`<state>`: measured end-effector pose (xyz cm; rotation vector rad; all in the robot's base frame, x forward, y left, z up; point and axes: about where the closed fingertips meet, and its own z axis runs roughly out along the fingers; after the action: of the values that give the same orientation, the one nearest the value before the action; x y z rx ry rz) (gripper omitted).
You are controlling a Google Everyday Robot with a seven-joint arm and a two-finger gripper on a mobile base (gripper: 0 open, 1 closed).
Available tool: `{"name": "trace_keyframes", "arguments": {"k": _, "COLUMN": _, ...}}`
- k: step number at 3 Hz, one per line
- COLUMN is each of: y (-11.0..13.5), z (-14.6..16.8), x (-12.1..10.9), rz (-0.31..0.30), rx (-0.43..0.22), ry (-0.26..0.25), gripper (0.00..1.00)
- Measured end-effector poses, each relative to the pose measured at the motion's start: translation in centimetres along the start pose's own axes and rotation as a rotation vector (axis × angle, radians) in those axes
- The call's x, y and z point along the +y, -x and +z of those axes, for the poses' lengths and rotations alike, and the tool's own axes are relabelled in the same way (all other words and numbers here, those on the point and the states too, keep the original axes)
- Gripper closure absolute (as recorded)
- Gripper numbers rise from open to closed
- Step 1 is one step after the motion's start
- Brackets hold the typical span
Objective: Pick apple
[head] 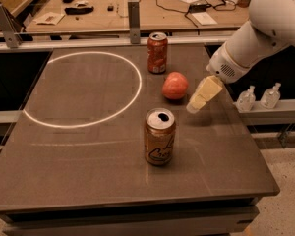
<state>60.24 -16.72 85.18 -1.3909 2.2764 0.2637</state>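
Right of centre in the frame, the claw [194, 104] hangs low over the dark tabletop [88, 161], its pale tip slanting down and toward the left from the white arm [265, 28] that enters from the upper right. Whether the claw is apart or together I cannot tell from this angle; it holds nothing.

The apple [175, 85] sits on the tabletop just to the left of the claw and a little higher in the frame, near it but not touching. It lies between the red soda can [157, 52] above it and the orange-gold soda can [160, 136] below it, apart from both.

Being round, the apple offers no long axis to line up with. The coming move, as I judge it, is a short reach leftward, keeping off both cans.
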Motion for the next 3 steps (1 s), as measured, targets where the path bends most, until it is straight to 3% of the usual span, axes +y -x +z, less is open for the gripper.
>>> {"name": "trace_keyframes", "arguments": {"k": 3, "y": 3.6, "z": 3.0, "x": 0.4, "rz": -0.039, "rx": -0.046, "ry": 0.112, "gripper": 0.0}}
